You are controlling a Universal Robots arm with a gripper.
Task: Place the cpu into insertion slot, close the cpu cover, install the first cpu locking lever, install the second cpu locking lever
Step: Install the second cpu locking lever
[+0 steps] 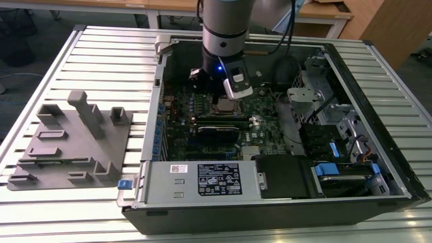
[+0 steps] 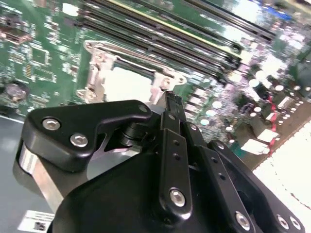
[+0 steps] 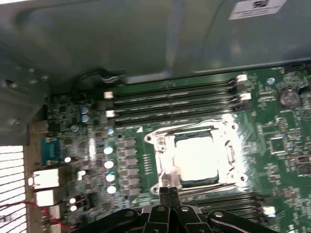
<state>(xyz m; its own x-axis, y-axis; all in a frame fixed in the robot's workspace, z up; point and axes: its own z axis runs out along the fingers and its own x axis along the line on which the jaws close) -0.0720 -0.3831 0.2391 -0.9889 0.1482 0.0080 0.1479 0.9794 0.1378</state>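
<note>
The cpu (image 3: 199,156) lies flat in the insertion slot (image 3: 181,180), its pale metal top glaring bright. The silver cpu cover (image 3: 163,145) is folded down around it as a frame. In both wrist views my gripper (image 3: 168,191) hovers at the socket's edge, black fingers pressed together and holding nothing. The second wrist view has the gripper (image 2: 171,103) just beside the cover (image 2: 97,65) and the cpu (image 2: 129,83). From the exterior view, the arm (image 1: 226,45) reaches down into the open computer case over the socket (image 1: 223,106). I cannot make out how the locking levers stand.
Long black memory slots (image 3: 175,92) run on both sides of the socket. The case wall (image 3: 146,34) rises close behind the board. A power supply (image 1: 202,179) and drive bays (image 1: 337,172) fill the case front. A grey fixture block (image 1: 71,142) sits on the slatted table.
</note>
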